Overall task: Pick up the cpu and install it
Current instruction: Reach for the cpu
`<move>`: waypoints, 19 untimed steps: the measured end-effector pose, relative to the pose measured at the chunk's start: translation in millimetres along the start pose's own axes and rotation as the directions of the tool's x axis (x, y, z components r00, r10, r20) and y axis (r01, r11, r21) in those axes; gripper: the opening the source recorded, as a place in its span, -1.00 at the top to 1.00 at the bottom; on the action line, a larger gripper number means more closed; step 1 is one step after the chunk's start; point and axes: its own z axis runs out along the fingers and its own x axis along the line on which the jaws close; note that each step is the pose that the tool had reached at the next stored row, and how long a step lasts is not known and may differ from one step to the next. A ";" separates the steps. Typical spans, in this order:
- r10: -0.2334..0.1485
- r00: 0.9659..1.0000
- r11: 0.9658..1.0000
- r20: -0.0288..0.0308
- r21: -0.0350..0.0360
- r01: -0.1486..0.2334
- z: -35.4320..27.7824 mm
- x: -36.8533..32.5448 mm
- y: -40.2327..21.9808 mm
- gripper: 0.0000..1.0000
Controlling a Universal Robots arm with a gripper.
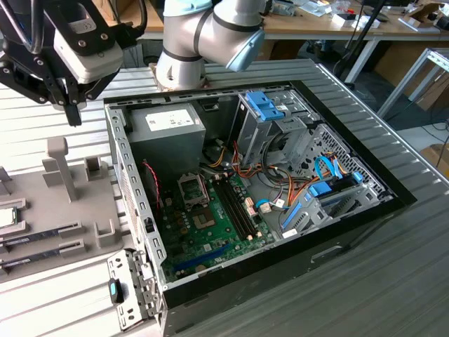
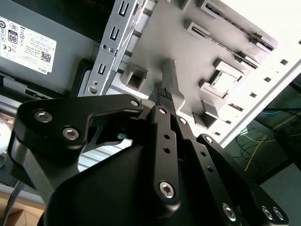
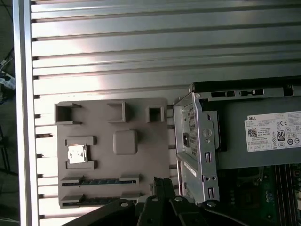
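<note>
The gripper (image 1: 72, 116) hangs in the air at about ten o'clock in the exterior view. It is up above the far end of the grey tray (image 1: 35, 191), near the corner of the open computer case (image 1: 126, 182). Its two black fingers look pressed together with nothing between them. The tips are small and dark, so I am not fully sure. It touches nothing.

The cpu (image 1: 5, 216) has not been picked up. It lies flat in its little holder on the tray, at nine o'clock, right at the edge of the exterior view's left. From the gripper it is at about seven o'clock and well apart. In the first wrist view it shows as a shiny little square (image 3: 77, 154) sitting in the tray, and the gripper's tips (image 3: 160, 181) are well apart from it.

Near the cpu, at about four o'clock in the exterior view, two long dark memory sticks (image 1: 43, 232) lie in their slots. A tall grey post (image 1: 59, 165) stands on the tray at about one o'clock from the cpu.

Inside the case, the silver socket frame (image 1: 193, 188) sits on the green board (image 1: 217, 225), at three o'clock from the cpu. The grey power box (image 1: 172, 125) is at about twelve o'clock from the socket frame.
</note>
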 end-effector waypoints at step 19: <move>0.000 1.000 1.000 0.000 0.000 0.000 -0.3 13.7 -1.0 0.79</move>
